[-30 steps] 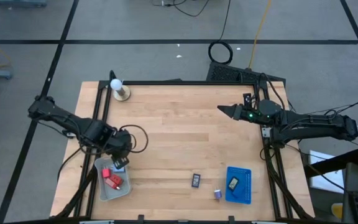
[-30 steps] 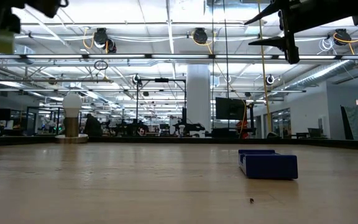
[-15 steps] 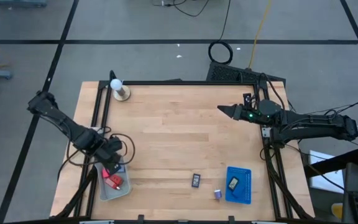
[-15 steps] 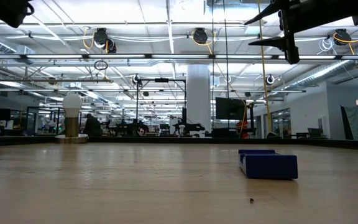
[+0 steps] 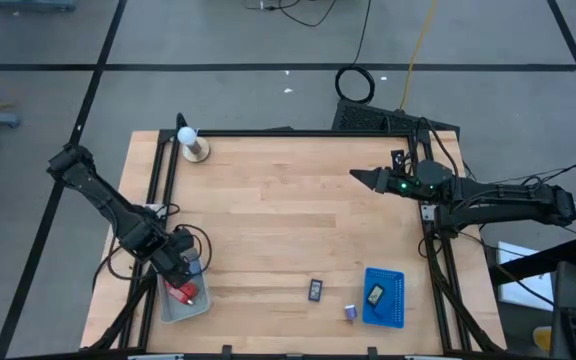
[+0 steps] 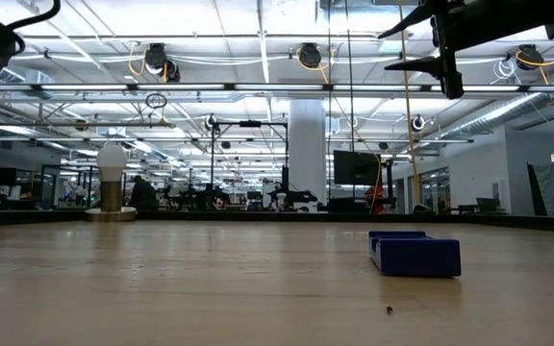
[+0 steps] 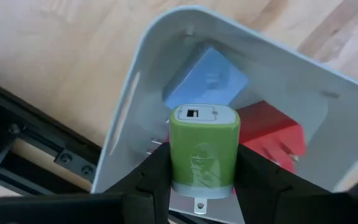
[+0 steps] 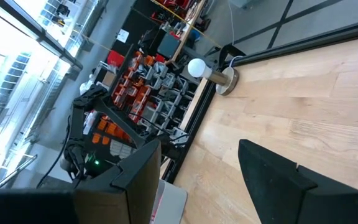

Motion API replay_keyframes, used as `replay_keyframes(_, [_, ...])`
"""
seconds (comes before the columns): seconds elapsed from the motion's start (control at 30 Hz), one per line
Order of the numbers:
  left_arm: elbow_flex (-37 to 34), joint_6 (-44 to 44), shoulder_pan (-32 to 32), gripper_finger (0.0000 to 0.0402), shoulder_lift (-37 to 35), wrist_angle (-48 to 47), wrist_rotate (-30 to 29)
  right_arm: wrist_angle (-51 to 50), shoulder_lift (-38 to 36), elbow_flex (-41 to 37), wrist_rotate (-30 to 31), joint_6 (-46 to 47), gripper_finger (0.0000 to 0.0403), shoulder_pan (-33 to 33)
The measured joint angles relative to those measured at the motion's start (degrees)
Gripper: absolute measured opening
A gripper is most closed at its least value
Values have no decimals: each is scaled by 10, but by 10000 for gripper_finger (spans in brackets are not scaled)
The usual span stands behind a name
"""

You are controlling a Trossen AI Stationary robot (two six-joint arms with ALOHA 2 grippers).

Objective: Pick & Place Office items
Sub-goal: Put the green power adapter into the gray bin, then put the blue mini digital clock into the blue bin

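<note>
Because the green-white charger (image 7: pixel 204 149) is to be dropped among the sorted pieces, it is held clamped upright by the left gripper (image 7: pixel 199 182) directly above the grey tray (image 7: pixel 143 93), where a light-blue block (image 7: pixel 205 78) and red block (image 7: pixel 272 137) already lie. Over the table's far right, the right gripper (image 8: pixel 199 163) is kept parted and idle.

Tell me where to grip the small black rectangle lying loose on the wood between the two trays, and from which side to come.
Likely best from straight above. The black rectangle lies flat on the bare table, its long axis running away from the front edge, so close the gripper across its two long sides at mid-length. Nothing crowds it: the purple bit and blue tray sit apart. The right gripper, open, is the free one.
</note>
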Motion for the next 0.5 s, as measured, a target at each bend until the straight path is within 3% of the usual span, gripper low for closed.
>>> replay_keyframes(0.23, [-11,-2,-1,138,0,26,-2,0,0,0,0,0,210,0])
replay_keyframes(0.5, [-11,-3,-1,241,0,27,6,0,0,0,0,0,210,0])
